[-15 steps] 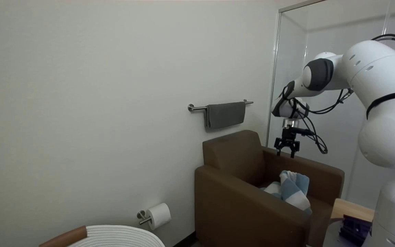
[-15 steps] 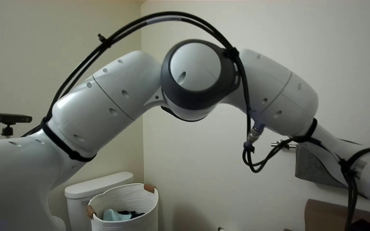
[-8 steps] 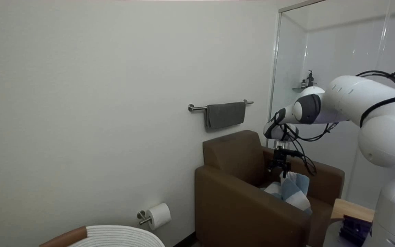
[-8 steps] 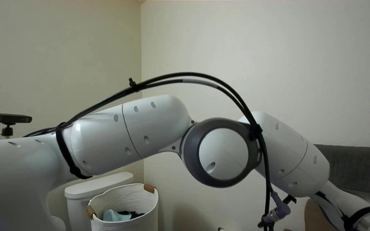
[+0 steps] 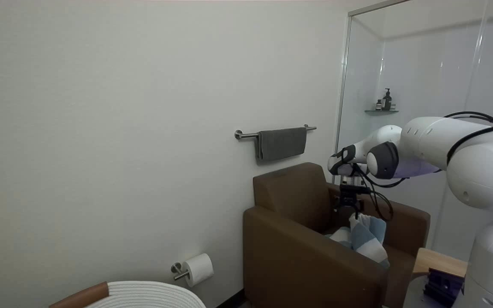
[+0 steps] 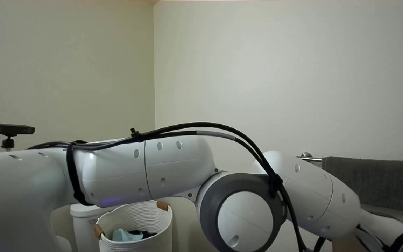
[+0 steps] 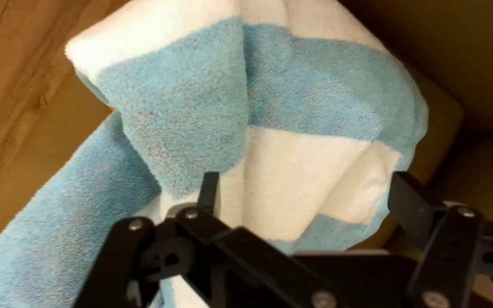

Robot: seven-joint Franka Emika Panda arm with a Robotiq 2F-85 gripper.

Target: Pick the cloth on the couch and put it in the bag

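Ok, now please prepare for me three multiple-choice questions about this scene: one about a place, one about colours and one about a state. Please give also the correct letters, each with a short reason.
1. Where is the grey towel?
A) On the toilet tank
B) Over the wall rail
C) On the shower shelf

2. Which colours does the cloth on the couch show?
A) Blue and white
B) Red and black
C) Green and yellow

3. How do the jaws stand?
A) Shut on the cloth
B) Shut, holding nothing
C) Open

Right letters:
1. B: it hangs from the rail in both exterior views.
2. A: the wrist view shows broad bands of these two colours.
3. C: the wrist view shows them spread wide apart, with cloth visible through the gap.
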